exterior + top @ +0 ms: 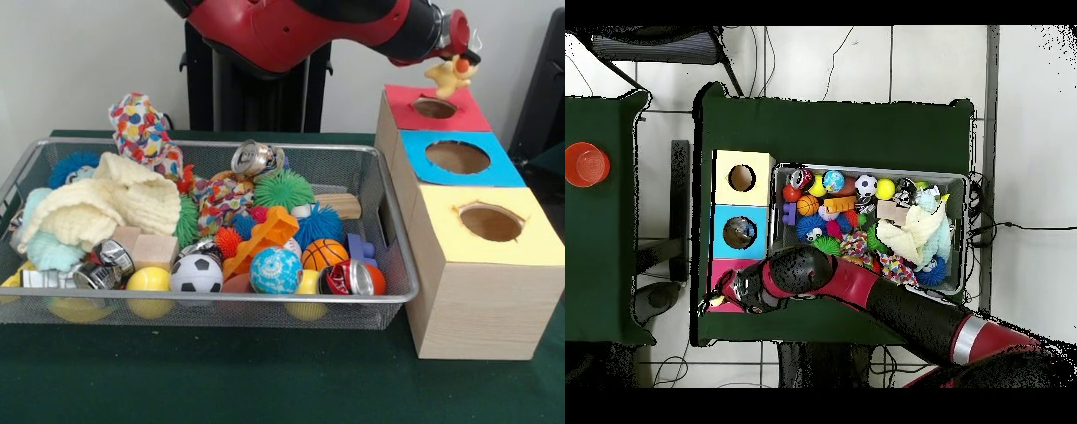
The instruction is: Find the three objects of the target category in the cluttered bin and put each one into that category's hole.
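The cluttered bin, a wide silver wire-mesh basket (pixel 395 265), sits on the green table and is full of toys, balls, cans and cloths; it also shows in the overhead view (pixel 961 182). To its right stand three wooden boxes with a red top (pixel 402 99), a blue top (pixel 505 172) and a yellow top (pixel 540 246), each with a round hole. My gripper (pixel 463 55) is shut on a small yellow plush toy (pixel 448 79), which hangs just above the red box's hole (pixel 434 108). In the overhead view the gripper (pixel 723 297) is over the pink-red box (pixel 725 270).
The bin holds a cream knit cloth (pixel 106 208), a dotted cloth (pixel 141 128), a soccer ball (pixel 196 274), a basketball (pixel 324 253), a green spiky ball (pixel 284 188), cans (pixel 254 157) and wooden blocks (pixel 154 250). A red cup (pixel 585 163) stands on a side table.
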### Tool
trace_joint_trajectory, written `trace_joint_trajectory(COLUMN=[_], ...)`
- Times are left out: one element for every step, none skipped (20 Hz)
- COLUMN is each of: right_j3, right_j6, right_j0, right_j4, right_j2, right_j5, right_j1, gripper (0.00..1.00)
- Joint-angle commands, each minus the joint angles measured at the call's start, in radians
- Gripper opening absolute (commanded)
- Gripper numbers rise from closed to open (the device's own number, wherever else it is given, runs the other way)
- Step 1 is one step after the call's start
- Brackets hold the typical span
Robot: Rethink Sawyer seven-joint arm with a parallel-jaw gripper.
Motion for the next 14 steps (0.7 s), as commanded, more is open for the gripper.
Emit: trace_joint_trajectory(right_j3=[-0.171,-0.172,-0.173,-0.173,-0.174,-0.175,-0.175,-0.175,-0.176,-0.177,-0.176,-0.176,-0.179,-0.182], right_j6=[-0.076,-0.076,-0.075,-0.074,-0.074,-0.074,-0.074,-0.073,-0.073,-0.073,-0.072,-0.073,-0.076,-0.078], right_j0=[-0.006,-0.006,-0.006,-0.007,-0.007,-0.008,-0.008,-0.009,-0.010,-0.010,-0.011,-0.010,-0.010,-0.010], right_j4=[-0.042,-0.043,-0.045,-0.046,-0.047,-0.047,-0.048,-0.049,-0.050,-0.051,-0.052,-0.053,-0.056,-0.063], right_j2=[-0.035,-0.035,-0.035,-0.034,-0.033,-0.032,-0.030,-0.029,-0.029,-0.028,-0.027,-0.027,-0.027,-0.027], right_j5=[0.028,0.030,0.031,0.032,0.033,0.033,0.032,0.032,0.032,0.032,0.030,0.029,0.031,0.027], right_j1=[0.034,0.034,0.032,0.033,0.033,0.034,0.035,0.036,0.036,0.036,0.036,0.035,0.035,0.034], gripper=[0.00,0.00,0.00,0.00,0.00,0.00,0.00,0.00,0.00,0.00,0.00,0.00,0.00,1.00])
